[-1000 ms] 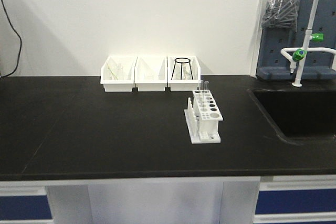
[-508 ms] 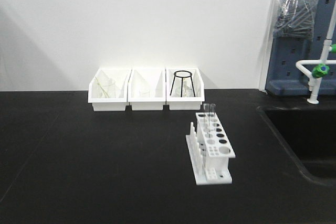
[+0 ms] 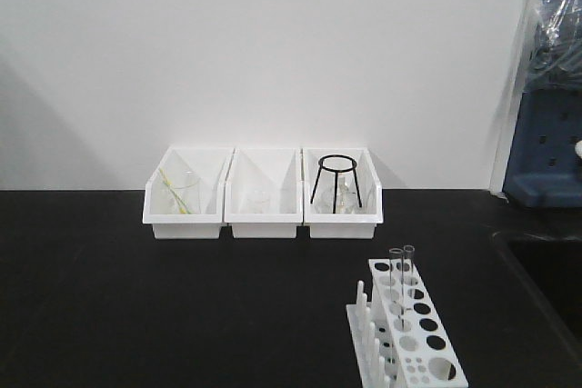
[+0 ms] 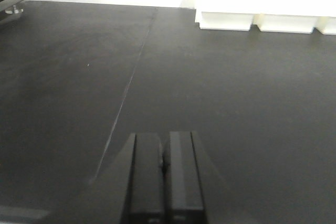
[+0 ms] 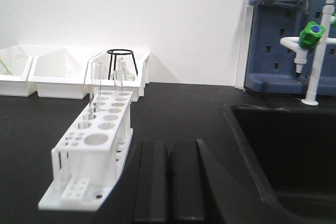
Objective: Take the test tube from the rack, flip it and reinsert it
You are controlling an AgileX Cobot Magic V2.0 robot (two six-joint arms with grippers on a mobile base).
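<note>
The white test tube rack stands on the black counter at the lower right of the front view, pegs on its left side. Two clear test tubes stand upright in its far holes. In the right wrist view the rack is just left of my right gripper, with the tubes at its far end. The right gripper is shut and empty, low over the counter. My left gripper is shut and empty over bare counter, far from the rack. Neither gripper shows in the front view.
Three white open-front bins stand against the back wall; the right one holds a black wire tripod. A sunken black sink lies right of my right gripper, with a white tap with a green knob and a blue pegboard behind.
The front view has moved closer and lower: the bins and rack look larger, the rack has slid to the lower right, and the sink and tap have mostly left the frame.
</note>
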